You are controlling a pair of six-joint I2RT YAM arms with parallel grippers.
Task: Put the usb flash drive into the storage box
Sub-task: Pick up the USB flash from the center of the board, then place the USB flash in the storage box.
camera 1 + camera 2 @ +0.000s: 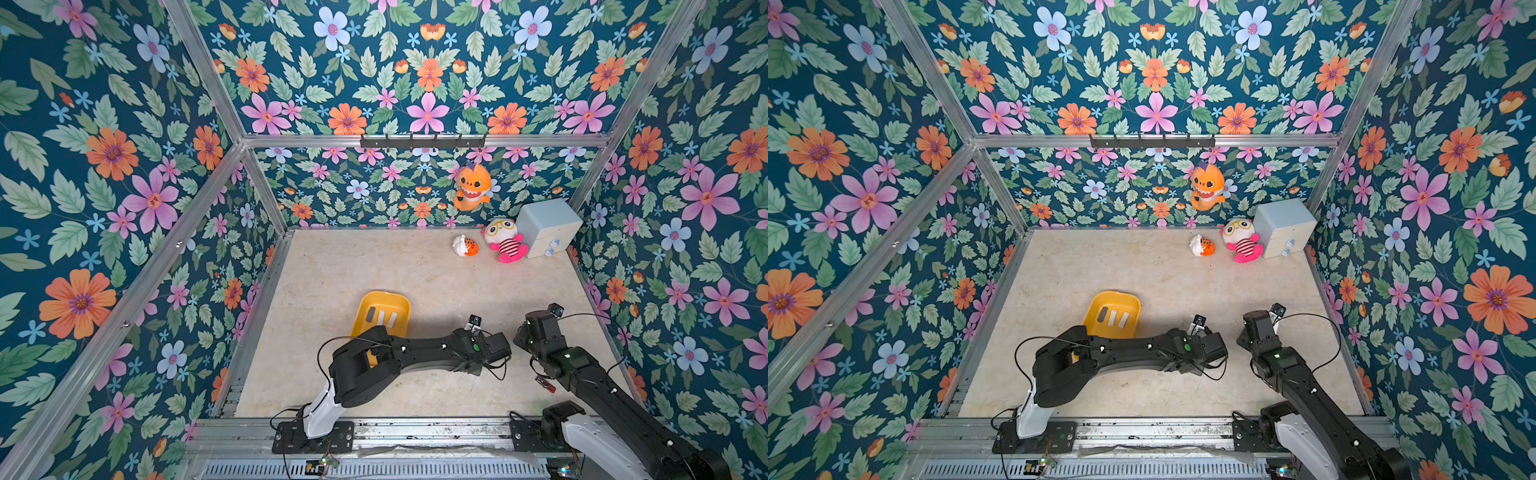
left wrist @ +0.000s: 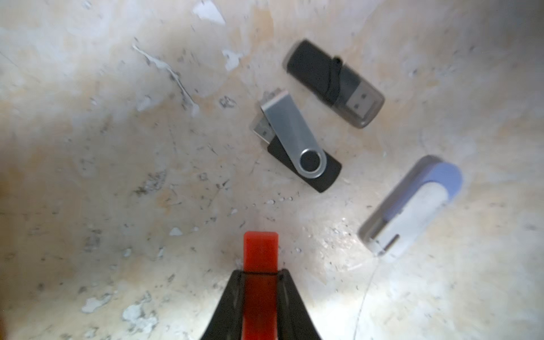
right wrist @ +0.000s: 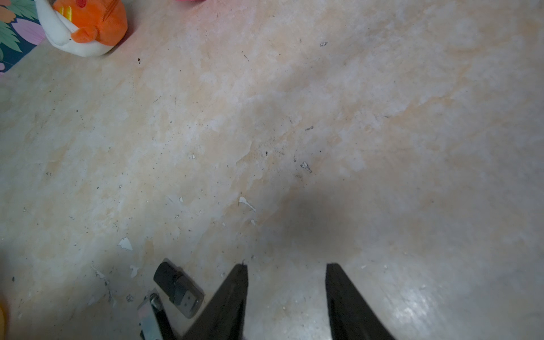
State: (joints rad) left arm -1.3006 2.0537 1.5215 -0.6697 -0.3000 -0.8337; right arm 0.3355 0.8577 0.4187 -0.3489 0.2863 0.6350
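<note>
Left hand [image 2: 260,275] down-pointed, pinching red flash drive [image 2: 260,250].

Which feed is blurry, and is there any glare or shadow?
Left wrist view: soft all over, worst on the blue-white flash drive; glare on the table beside it. Right wrist view: sharp, dark shadow ahead of the right gripper.

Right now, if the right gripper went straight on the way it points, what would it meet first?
Probably only the bare tabletop: in its wrist view nothing lies ahead of the open right gripper. The black flash drive sits beside one finger, off that line.
</note>
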